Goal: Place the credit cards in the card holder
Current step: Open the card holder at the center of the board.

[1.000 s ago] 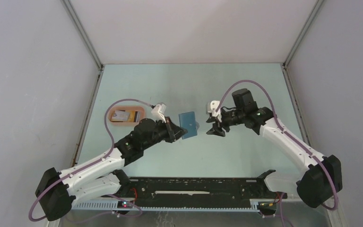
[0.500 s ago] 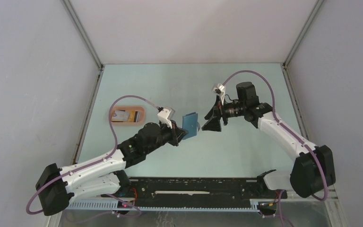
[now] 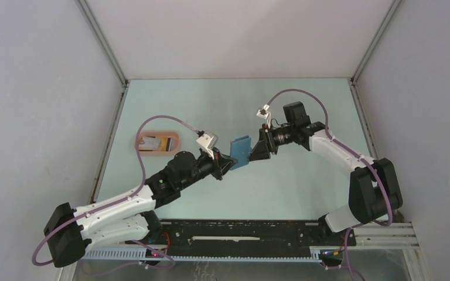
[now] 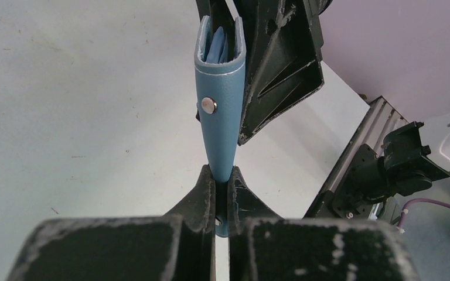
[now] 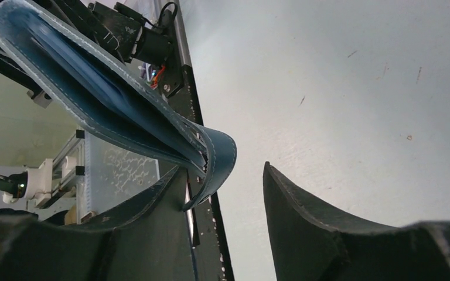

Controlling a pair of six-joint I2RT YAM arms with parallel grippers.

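Sitting near the left edge of the pale green table (image 3: pixel 304 99), the salmon-pink oval tray (image 3: pixel 159 134) holds the credit cards (image 3: pixel 154 143): a whitish one lies toward its left end and a yellow-orange one toward its right, though the top view is too small to show how they overlap.

The card holder (image 3: pixel 241 151) is well apart from the tray, lifted off the table at its middle between the two arms. The left gripper (image 3: pixel 228 163) pinches the holder's lower edge, its jaws closed tight on the blue leather. In the left wrist view the holder (image 4: pixel 219 117) stands edge-on above the fingers (image 4: pixel 201 193), a metal snap stud (image 4: pixel 209 105) on its spine. At its far end the two covers part slightly, and lighter blue inner leaves show between them.

The left arm stretches low across the table from its base, forearm angled up toward the right. The right arm reaches in from the opposite side with its elbow bent, and the right gripper (image 3: pixel 255 153) points at the holder's free edge. In the right wrist view its jaws stand apart. One cover of the holder (image 5: pixel 111 105) curls down into the gap and rests against one finger (image 5: pixel 152 211), while the other finger stays clear of it.
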